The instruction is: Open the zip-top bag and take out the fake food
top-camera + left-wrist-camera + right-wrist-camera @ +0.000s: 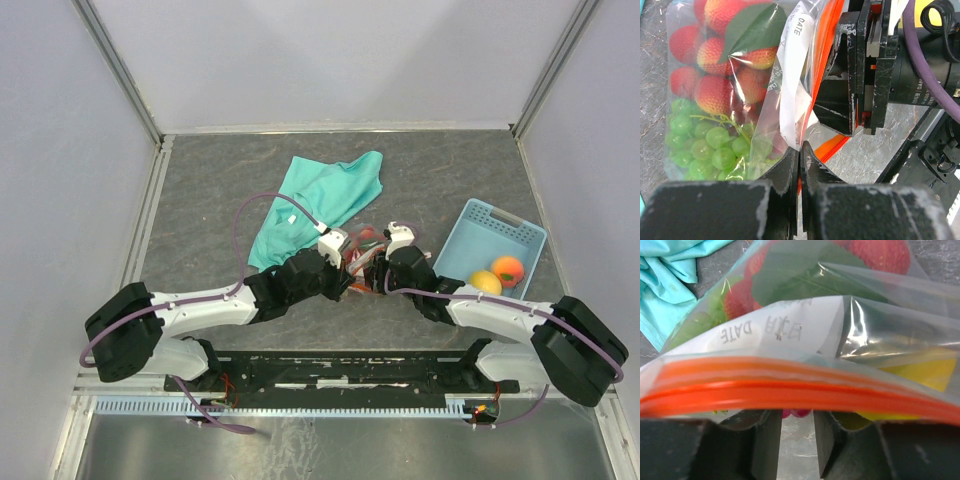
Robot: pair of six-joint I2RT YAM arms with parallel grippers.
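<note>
The clear zip-top bag (364, 243) lies between my two grippers. It holds red berries (715, 90), green grapes (710, 145), a green leaf (750, 27) and something yellow (922, 371). My left gripper (800, 150) is shut on the bag's orange zip strip (832, 47) at its edge. My right gripper (797, 415) faces the bag's mouth. Its jaws stand a finger's width apart with bare table between them, and the zip strip (790, 390) runs across its fingertips and hides them. In the top view the left gripper (348, 264) and the right gripper (377, 264) almost meet.
A blue basket (500, 215) at the right holds a yellow lemon (486, 282) and an orange-pink peach (509, 269). A teal cloth (320, 195) lies just behind the bag and also shows in the right wrist view (665, 270). Walls enclose the table.
</note>
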